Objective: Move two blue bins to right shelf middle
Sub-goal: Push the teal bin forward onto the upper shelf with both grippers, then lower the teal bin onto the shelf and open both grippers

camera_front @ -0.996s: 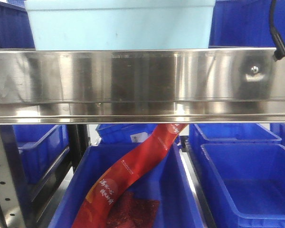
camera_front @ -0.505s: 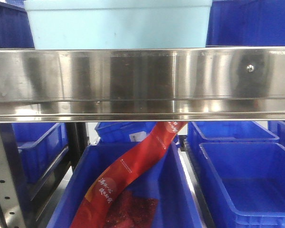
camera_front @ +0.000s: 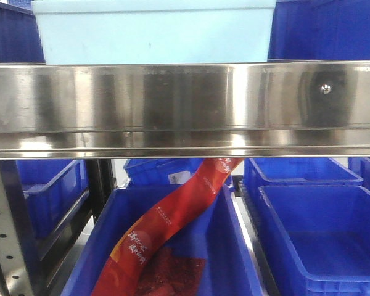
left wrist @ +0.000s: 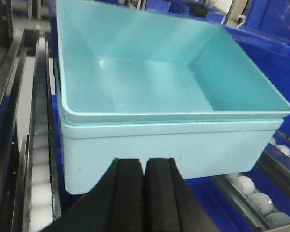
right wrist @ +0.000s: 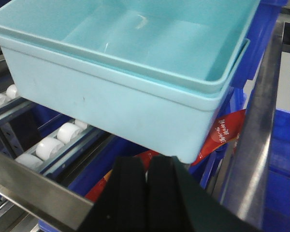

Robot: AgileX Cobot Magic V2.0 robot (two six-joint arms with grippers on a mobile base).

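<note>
A: Where are the two blue bins (left wrist: pixel 169 96) sitting?
B: Nested together, resting on the white rollers (right wrist: pixel 48 147) behind the steel rail (camera_front: pixel 185 108).
A: And the grippers?
B: Left gripper (left wrist: pixel 145 193) and right gripper (right wrist: pixel 146 193) are both pressing their pads together, gripping nothing.

Bright, even light, with glare on steel and plastic.
White streaks are thrown across the shelf rail (camera_front: pixel 185 108), a soft highlight is caught on the bins' floor (left wrist: pixel 104 65), and the black hand pads (right wrist: pixel 135 188) are rendered blurred and close.
</note>
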